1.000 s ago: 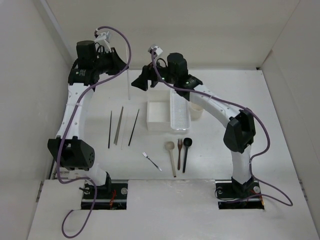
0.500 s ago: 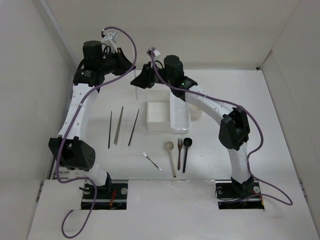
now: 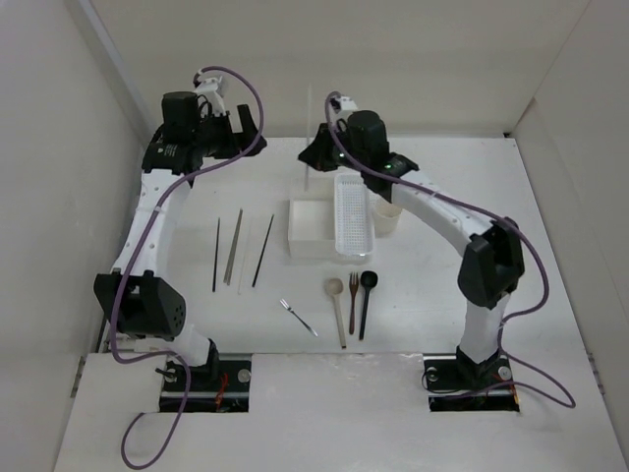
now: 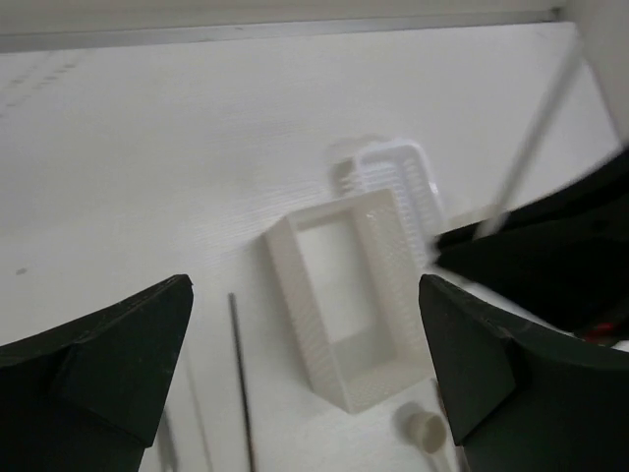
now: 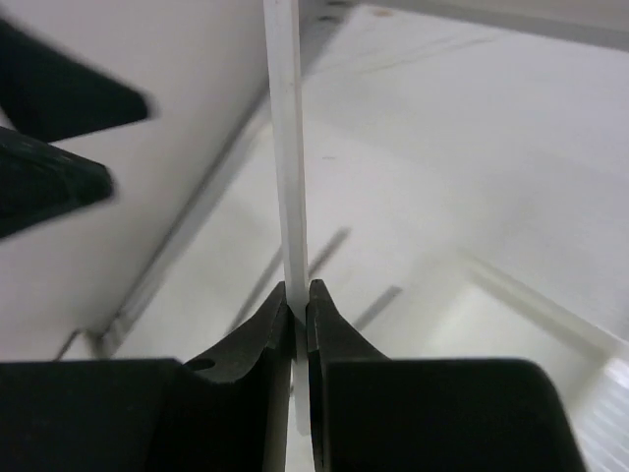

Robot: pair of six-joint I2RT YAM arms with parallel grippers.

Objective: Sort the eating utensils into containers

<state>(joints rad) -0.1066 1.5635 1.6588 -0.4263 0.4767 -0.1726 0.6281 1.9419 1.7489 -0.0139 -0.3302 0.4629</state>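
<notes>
Your left tool (image 4: 305, 290) has let go of the thin pale chopstick (image 5: 283, 147) and spread its jaws wide. Your right tool (image 5: 295, 290) has closed on that chopstick, holds it upright alone, and has swung it rightward, toward the far edge of the white square box (image 3: 310, 231).

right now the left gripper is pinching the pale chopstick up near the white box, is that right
Not the left one. The right gripper is shut on the pale chopstick, as the right wrist view shows. The left gripper is open and holds nothing. The rest is right: the chopstick is held up near the white box.
</notes>
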